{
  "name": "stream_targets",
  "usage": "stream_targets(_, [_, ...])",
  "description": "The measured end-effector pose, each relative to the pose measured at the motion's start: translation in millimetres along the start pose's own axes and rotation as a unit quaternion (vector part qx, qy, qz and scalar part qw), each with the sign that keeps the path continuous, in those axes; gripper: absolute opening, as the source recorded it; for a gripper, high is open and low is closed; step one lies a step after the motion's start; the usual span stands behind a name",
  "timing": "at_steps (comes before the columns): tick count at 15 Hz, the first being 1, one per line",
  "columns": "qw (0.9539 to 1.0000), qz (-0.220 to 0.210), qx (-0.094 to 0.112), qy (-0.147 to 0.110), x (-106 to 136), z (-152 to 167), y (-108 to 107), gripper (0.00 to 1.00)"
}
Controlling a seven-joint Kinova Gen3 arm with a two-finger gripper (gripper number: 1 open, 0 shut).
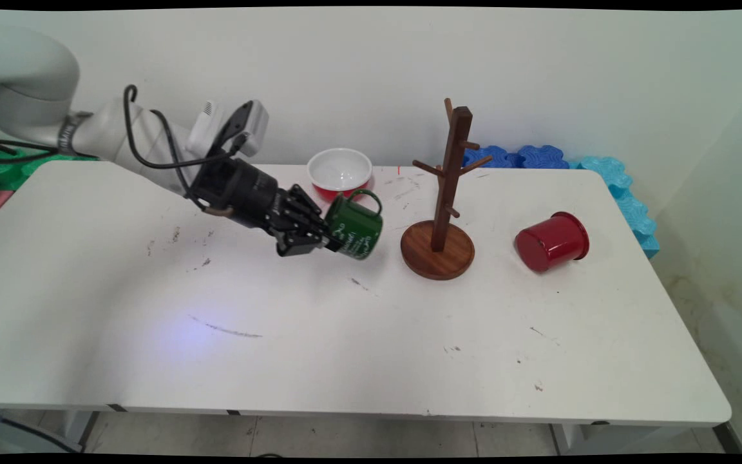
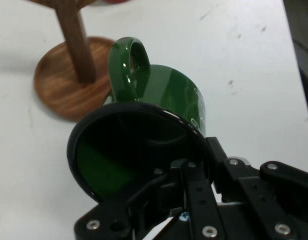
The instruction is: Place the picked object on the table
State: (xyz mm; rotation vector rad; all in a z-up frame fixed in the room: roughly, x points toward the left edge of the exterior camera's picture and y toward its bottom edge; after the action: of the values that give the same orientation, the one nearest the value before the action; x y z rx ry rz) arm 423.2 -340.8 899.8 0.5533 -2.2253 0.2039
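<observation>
Your gripper (image 1: 331, 240) pinching the rim of the green mug (image 1: 355, 225), one finger inside it, mug tilted above the table (image 1: 281, 322), handle up, just left of the wooden mug tree (image 1: 440, 212), white bowl (image 1: 339, 171) behind, red cup (image 1: 551, 241) lying far right.

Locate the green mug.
In the main view the green mug hangs mid-table in the gripper, tipped sideways, left of the wooden mug tree, before the white bowl.

Main view looks down across the table (image 1: 358, 361); hand view sits close, both sharing the mug tree (image 1: 438, 248).
</observation>
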Motion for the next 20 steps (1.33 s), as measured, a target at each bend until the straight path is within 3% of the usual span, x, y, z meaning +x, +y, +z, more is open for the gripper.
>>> stream_targets(9, [0.9968,0.038,0.033,-0.062,-5.6,-31.2,-8.9,0.00])
stream_targets(20, [0.9815,0.086,0.078,-0.152,-17.6,-35.1,-30.5,0.00])
